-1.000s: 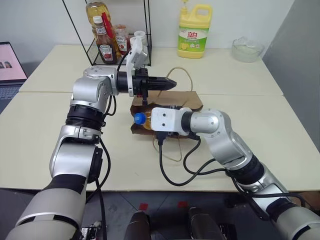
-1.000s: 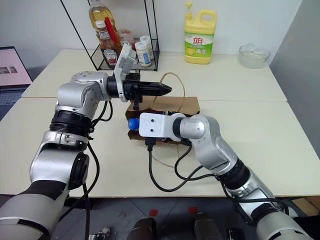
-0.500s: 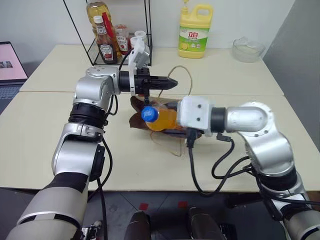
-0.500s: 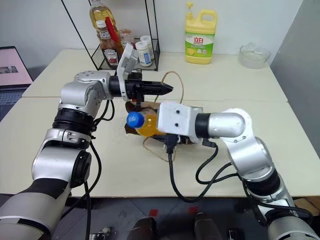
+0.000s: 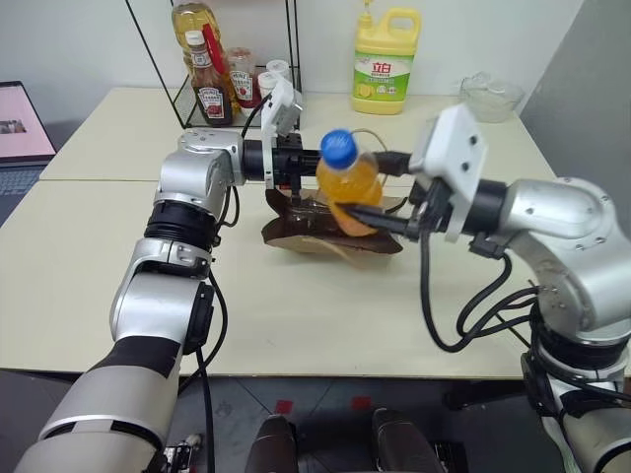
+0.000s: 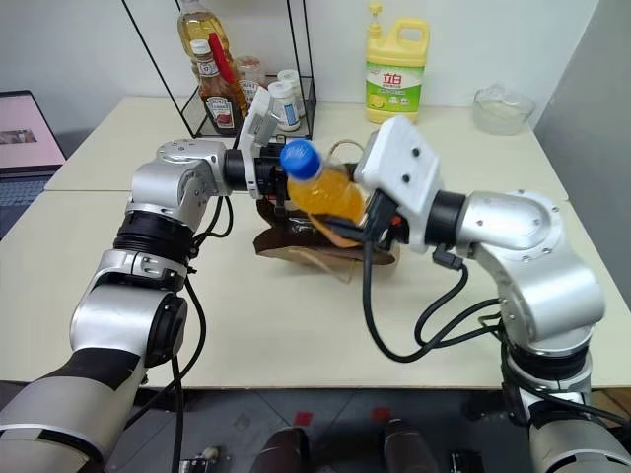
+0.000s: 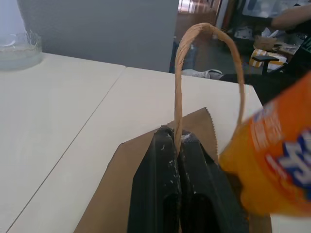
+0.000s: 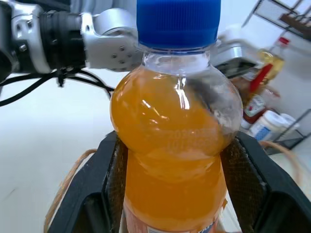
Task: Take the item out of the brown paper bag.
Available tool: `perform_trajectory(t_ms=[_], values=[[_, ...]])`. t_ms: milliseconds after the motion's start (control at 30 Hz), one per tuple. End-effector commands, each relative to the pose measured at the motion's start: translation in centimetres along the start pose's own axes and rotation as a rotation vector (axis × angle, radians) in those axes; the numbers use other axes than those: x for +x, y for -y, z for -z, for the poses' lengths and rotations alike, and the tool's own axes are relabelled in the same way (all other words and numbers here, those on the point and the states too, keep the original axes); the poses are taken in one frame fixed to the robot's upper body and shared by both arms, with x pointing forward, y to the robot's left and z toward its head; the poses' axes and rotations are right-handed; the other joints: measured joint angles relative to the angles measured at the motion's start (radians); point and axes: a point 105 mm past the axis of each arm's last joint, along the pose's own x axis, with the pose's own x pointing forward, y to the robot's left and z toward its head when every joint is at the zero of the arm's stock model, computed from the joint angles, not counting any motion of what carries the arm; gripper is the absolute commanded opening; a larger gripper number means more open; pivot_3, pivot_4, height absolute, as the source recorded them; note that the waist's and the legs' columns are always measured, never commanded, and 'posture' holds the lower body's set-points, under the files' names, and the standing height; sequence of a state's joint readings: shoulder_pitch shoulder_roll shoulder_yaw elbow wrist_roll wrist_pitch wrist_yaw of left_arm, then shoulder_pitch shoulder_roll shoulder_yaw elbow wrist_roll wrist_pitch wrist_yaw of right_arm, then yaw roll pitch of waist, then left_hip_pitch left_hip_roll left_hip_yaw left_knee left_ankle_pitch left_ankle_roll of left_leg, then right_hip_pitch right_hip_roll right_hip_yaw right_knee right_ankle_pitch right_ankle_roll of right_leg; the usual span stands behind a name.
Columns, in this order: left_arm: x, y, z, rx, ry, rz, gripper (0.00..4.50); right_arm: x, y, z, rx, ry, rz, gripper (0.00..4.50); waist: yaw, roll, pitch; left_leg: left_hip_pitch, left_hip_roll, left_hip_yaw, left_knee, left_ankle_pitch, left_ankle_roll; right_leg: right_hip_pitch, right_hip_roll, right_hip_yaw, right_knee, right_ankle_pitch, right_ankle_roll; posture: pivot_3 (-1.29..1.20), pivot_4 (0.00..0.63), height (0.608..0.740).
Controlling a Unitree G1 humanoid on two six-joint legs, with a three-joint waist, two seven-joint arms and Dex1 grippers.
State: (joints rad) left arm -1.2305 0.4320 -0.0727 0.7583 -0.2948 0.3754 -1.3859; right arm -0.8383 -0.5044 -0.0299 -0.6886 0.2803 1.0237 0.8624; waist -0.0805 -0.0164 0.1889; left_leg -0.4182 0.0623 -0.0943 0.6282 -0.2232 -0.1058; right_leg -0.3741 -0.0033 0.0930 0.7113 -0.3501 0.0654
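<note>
tables: two cream tabletops [image 5: 89, 256] pushed together, seam running 9 to 3 o'clock | wall: plain white [image 5: 89, 39] at 12 o'clock | wall: grey panel [image 5: 592, 89] at 2 o'clock | floor: dark grey [image 5: 325, 414] at 6 o'clock | light: even, soft

Cream table [image 5: 89, 286]: spans the frame. Black wire rack [image 5: 242, 59], upper left: oil bottle [image 5: 192, 25], white-capped ketchup bottle [image 5: 205, 84], white jars [image 5: 271, 74]. Yellow detergent jug [image 5: 384, 61], top centre. Clear glass bowl [image 5: 489, 96], upper right. Laptop [image 5: 20, 133], left edge.
</note>
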Motion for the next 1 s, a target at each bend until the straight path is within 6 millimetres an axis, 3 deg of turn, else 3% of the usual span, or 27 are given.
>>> perform_trajectory(t_ms=[33,133,267,333,567,700,833,967,1000], values=[[-0.1,0.0,-1.8,0.057,0.03,-0.001,0.0,-2.6,1.8,-2.0,-0.04,0.027,0.076,2.42,0.001,0.0,0.0,0.0,0.0,0.0,0.0,0.0,0.0,0.0,0.0,0.0,0.0,0.0,0.0,0.0,0.15,0.74],[-0.1,-0.1,-1.8,0.058,0.032,-0.002,0.0,-4.4,3.0,-2.3,-0.024,-0.01,0.119,2.42,0.003,0.001,0.001,0.0,0.0,0.0,0.0,0.0,0.0,0.0,0.0,0.0,0.0,0.0,0.0,0.0,0.15,0.74],[-0.1,0.0,-1.8,0.06,0.034,0.003,0.0,-6.8,3.9,-0.3,-0.056,-0.163,0.17,2.42,0.008,0.001,0.001,0.0,0.0,0.0,0.0,0.0,0.0,0.0,0.0,0.0,-0.001,0.0,0.0,0.0,0.15,0.74],[-0.1,0.1,-1.8,0.061,0.034,0.006,0.0,-7.6,3.8,1.7,-0.126,-0.292,0.17,2.42,0.011,0.0,0.001,0.0,0.0,0.001,0.0,0.0,0.0,0.0,0.0,0.001,-0.002,0.0,0.0,0.0,0.15,0.74],[0.2,0.4,-2.2,0.066,0.045,0.02,0.0,-9.8,2.5,11.9,-0.369,-0.709,0.065,2.42,0.015,0.0,0.002,0.0,0.0,0.004,0.0,0.0,0.0,0.0,0.0,0.004,-0.004,0.0,0.0,0.0,0.15,0.74],[0.2,0.5,-2.2,0.067,0.048,0.023,0.0,-11.8,2.2,19.1,-0.514,-0.935,-0.021,2.41,0.015,0.0,0.002,0.0,0.0,0.005,0.0,0.0,0.0,0.0,0.0,0.005,-0.004,0.0,0.0,0.0,0.15,0.74],[0.1,0.5,-2.2,0.067,0.05,0.022,0.0,-11.6,2.0,21.7,-0.54,-0.98,-0.027,2.41,0.015,0.0,0.002,0.0,0.0,0.005,0.0,0.0,0.0,0.0,0.0,0.004,-0.004,0.0,0.0,0.0,0.15,0.74],[0.0,0.6,-2.2,0.068,0.049,0.022,0.0,-10.8,1.3,22.1,-0.533,-0.957,-0.016,2.41,0.019,-0.001,0.002,0.001,0.0,0.005,0.002,0.002,-0.003,0.002,-0.001,0.004,-0.004,0.0,0.001,0.0,0.15,0.74],[0.0,0.6,-2.2,0.068,0.049,0.021,0.0,-10.7,1.3,22.0,-0.525,-0.95,-0.008,3.13,0.019,-0.001,0.002,0.001,0.0,0.005,0.002,0.002,-0.003,0.003,-0.001,0.004,-0.004,0.001,0.001,0.0,0.15,0.74]])
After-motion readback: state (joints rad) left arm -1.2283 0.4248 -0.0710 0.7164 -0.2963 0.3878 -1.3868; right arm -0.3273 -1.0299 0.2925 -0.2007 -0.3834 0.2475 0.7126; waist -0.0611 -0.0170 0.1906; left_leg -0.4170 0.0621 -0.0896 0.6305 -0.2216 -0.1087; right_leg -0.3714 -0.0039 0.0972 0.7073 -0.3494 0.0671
